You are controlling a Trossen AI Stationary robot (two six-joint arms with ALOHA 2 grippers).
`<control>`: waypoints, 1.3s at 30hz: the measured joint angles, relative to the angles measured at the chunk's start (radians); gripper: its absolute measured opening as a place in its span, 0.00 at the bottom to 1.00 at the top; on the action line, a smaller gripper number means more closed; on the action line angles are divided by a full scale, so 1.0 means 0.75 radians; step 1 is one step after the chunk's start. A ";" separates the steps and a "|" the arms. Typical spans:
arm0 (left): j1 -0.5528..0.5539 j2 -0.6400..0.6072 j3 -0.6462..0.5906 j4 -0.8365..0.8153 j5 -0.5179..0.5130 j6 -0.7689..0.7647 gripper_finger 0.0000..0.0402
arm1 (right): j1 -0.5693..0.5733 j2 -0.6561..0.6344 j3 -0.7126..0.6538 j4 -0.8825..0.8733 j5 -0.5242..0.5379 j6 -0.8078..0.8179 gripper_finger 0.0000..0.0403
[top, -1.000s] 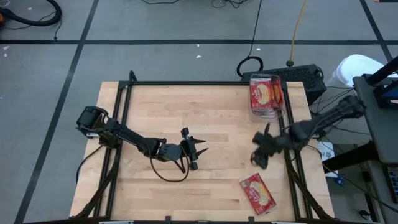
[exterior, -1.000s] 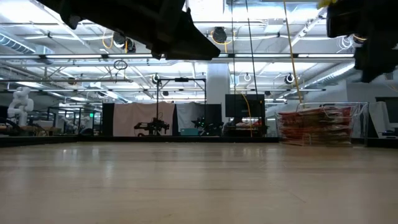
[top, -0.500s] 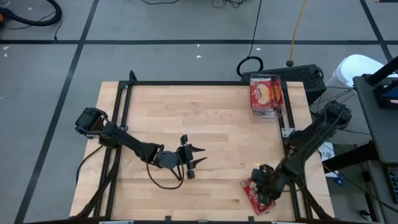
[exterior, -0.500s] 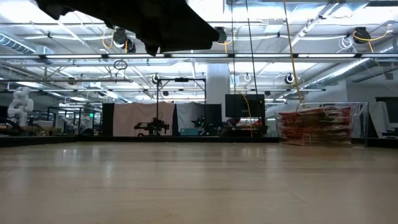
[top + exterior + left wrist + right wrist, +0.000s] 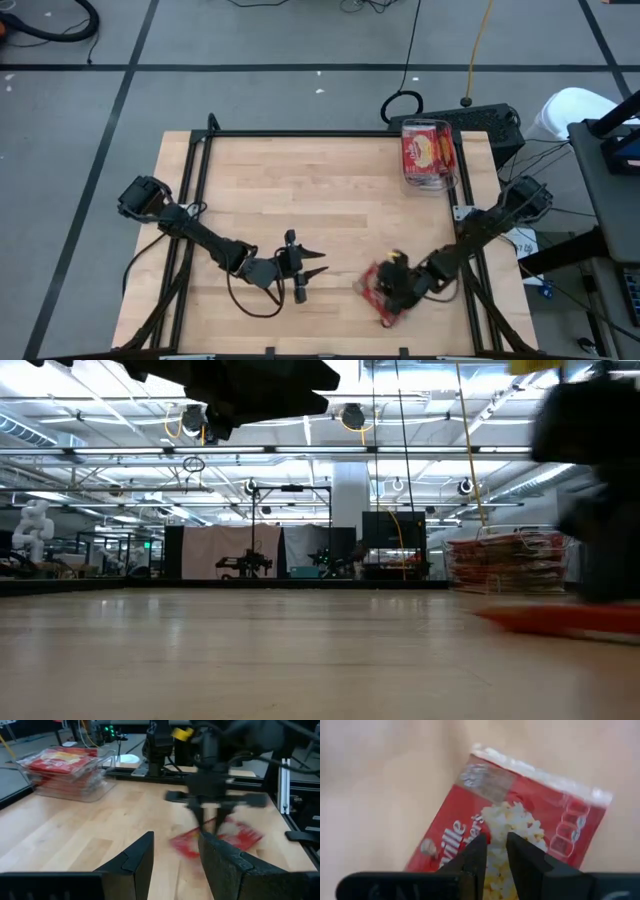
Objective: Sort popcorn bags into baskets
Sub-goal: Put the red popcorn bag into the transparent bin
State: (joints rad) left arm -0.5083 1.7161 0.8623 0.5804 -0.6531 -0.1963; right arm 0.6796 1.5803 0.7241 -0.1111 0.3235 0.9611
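One red popcorn bag (image 5: 374,291) with a yellow-cream picture lies face up near the table's near edge, right of centre; it also shows in the left wrist view as the bag (image 5: 241,835) and as a red blur (image 5: 560,620) in the low view. My right gripper (image 5: 394,284) stands over its middle, fingers almost together. The clear basket (image 5: 431,181) sits at the far right corner, stacked with red packets. My left gripper (image 5: 309,282) hovers open left of the bag, pointing toward it, holding nothing. My right gripper (image 5: 494,854) comes from above, pointing down, onto the middle of the bag's printed face, at the popcorn picture (image 5: 516,827). Its two fingertips (image 5: 476,854) stand a narrow gap apart on that face. Whether the bag is lifted clear or still on the table I cannot tell.
Bare wood lies across the table's middle and left. The basket wall (image 5: 95,790) shows far off in the left wrist view, and the basket (image 5: 515,560) stands at the right in the low view. A black frame rail (image 5: 465,215) runs along the right edge.
My right gripper swung from mid-height at the right edge toward the near edge and down onto the bag, then toward the table's left. The bag moved with it, leftward from the near right corner, and turned. My left gripper drifted slightly toward the near edge.
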 joint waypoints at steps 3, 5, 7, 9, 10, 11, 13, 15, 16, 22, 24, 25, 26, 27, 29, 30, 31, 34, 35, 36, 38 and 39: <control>0.001 0.000 0.000 -0.002 -0.014 -0.012 0.40 | -0.113 0.004 -0.007 0.134 0.161 -0.210 0.17; 0.007 0.000 0.000 -0.002 -0.015 -0.030 0.40 | -0.175 0.001 -0.004 0.243 0.223 -0.326 0.16; 0.013 0.000 0.000 -0.016 -0.016 -0.060 0.40 | -0.222 -0.001 -0.004 0.351 0.234 -0.434 0.16; 0.014 0.000 0.000 -0.042 -0.017 -0.090 0.40 | -0.246 -0.007 -0.004 0.446 0.232 -0.524 0.16; 0.014 0.001 0.000 -0.055 -0.018 -0.108 0.40 | -0.249 -0.014 -0.004 0.492 0.233 -0.562 0.16; 0.014 0.001 0.000 -0.070 -0.025 -0.124 0.40 | -0.249 -0.021 -0.003 0.536 0.234 -0.595 0.16; 0.014 0.001 0.000 -0.104 -0.040 -0.143 0.40 | -0.239 -0.041 0.000 0.552 0.238 -0.635 0.16; 0.021 0.001 0.000 -0.137 -0.047 -0.170 0.40 | -0.221 -0.054 -0.002 0.522 0.238 -0.636 0.16; 0.029 0.002 0.000 -0.151 -0.049 -0.183 0.40 | -0.211 -0.062 -0.002 0.500 0.239 -0.624 0.16; 0.103 0.002 0.000 -0.160 -0.033 -0.202 0.40 | -0.109 -0.073 -0.002 0.317 0.290 -0.501 0.16; 0.136 0.002 0.000 -0.161 -0.001 -0.173 0.40 | -0.062 -0.074 -0.002 0.285 0.326 -0.474 0.16; 0.154 0.002 0.000 -0.162 0.018 -0.150 0.40 | -0.039 -0.074 -0.001 0.262 0.338 -0.456 0.16; 0.172 0.006 0.000 -0.162 0.039 -0.125 0.40 | -0.018 -0.074 -0.001 0.235 0.342 -0.437 0.16; 0.194 0.020 0.000 -0.151 0.056 -0.102 0.40 | 0.000 -0.074 -0.002 0.210 0.343 -0.418 0.16; 0.240 0.055 0.001 -0.147 0.121 -0.057 0.40 | 0.036 -0.074 -0.001 0.160 0.345 -0.375 0.16; 0.267 0.080 0.001 -0.138 0.169 -0.039 0.40 | 0.054 -0.074 -0.001 0.130 0.345 -0.349 0.16; 0.297 0.113 0.001 -0.102 0.227 -0.032 0.40 | 0.071 -0.074 -0.001 0.098 0.346 -0.317 0.16; 0.361 0.226 0.003 -0.004 0.359 -0.028 0.40 | 0.126 -0.074 -0.001 -0.005 0.366 -0.197 0.16; 0.374 0.269 0.018 0.010 0.378 -0.022 0.40 | 0.144 -0.074 -0.001 -0.023 0.366 -0.161 0.16; 0.384 0.308 0.043 0.019 0.394 -0.012 0.40 | 0.162 -0.074 -0.001 -0.046 0.367 -0.129 0.17; 0.395 0.369 0.104 -0.001 0.401 0.015 0.39 | 0.193 -0.074 -0.001 -0.087 0.369 -0.076 0.20; 0.402 0.400 0.147 -0.012 0.411 0.028 0.39 | 0.209 -0.074 -0.001 -0.103 0.370 -0.047 0.23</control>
State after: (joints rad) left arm -0.2071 2.0163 0.9729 0.5717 -0.3449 -0.1752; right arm 0.8366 1.5246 0.7236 -0.1884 0.6013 0.9261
